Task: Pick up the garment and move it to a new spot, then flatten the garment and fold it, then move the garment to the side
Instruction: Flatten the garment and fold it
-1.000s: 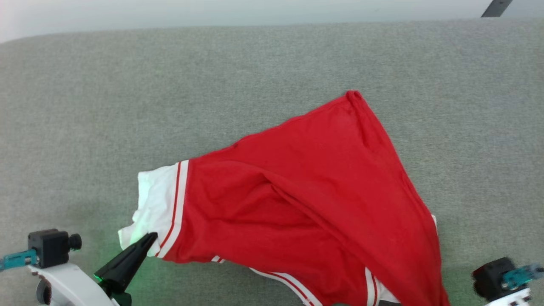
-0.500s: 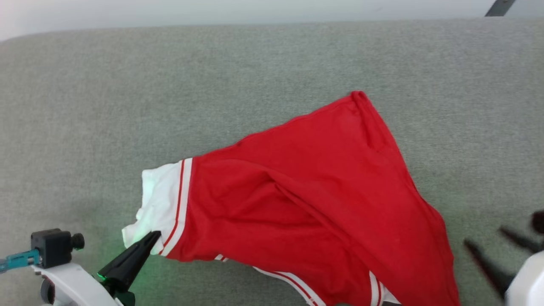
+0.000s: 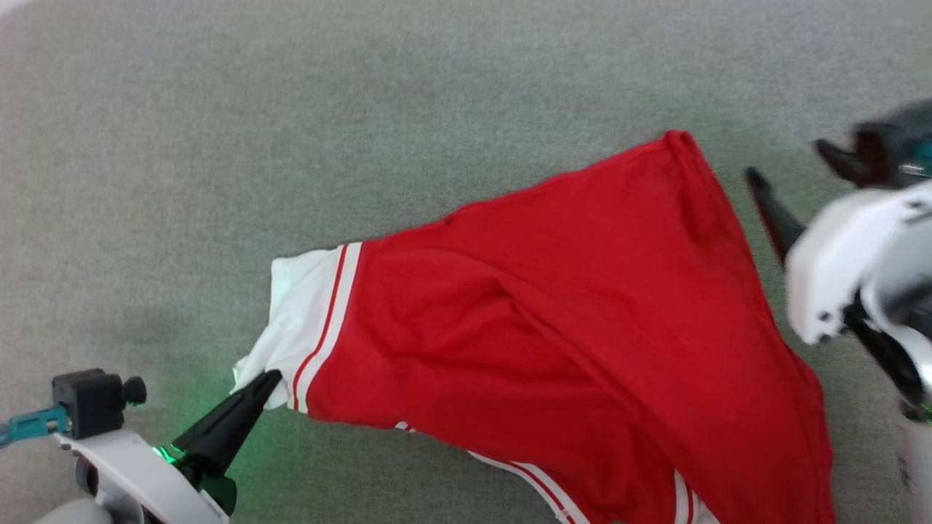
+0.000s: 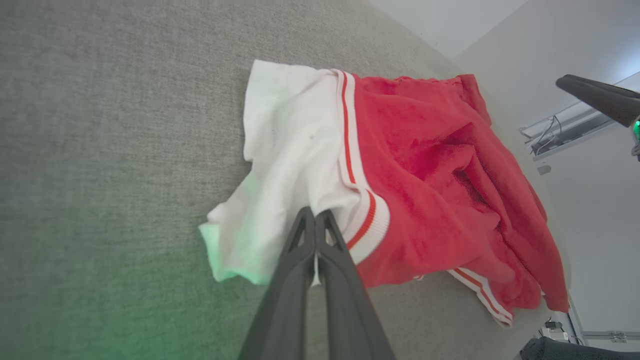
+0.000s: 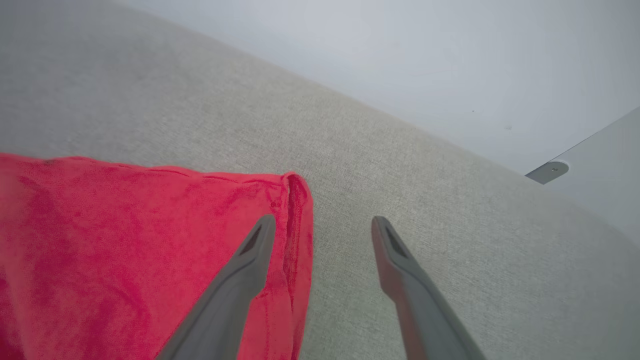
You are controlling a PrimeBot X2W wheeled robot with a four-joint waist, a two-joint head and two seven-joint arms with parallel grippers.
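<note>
Left fingers (image 4: pixel 300 260): pressed together, pinching the white band (image 4: pixel 280 150) of the garment (image 3: pixel 553 327) at its near-left corner. Right fingers (image 5: pixel 250 260): shut low at the near right a second ago, now spread wide and swung up beside the far red corner (image 5: pixel 295 185), one tip over cloth, the other over bare worktop (image 3: pixel 218 145). Still rumpled mid-worktop, not flat. Probably a regrasp for flattening: needs closing on that corner seam, then drawing the two ends apart.

Right gripper (image 3: pixel 785 159) opened and moved beside the garment (image 3: pixel 582 327)'s far corner.
</note>
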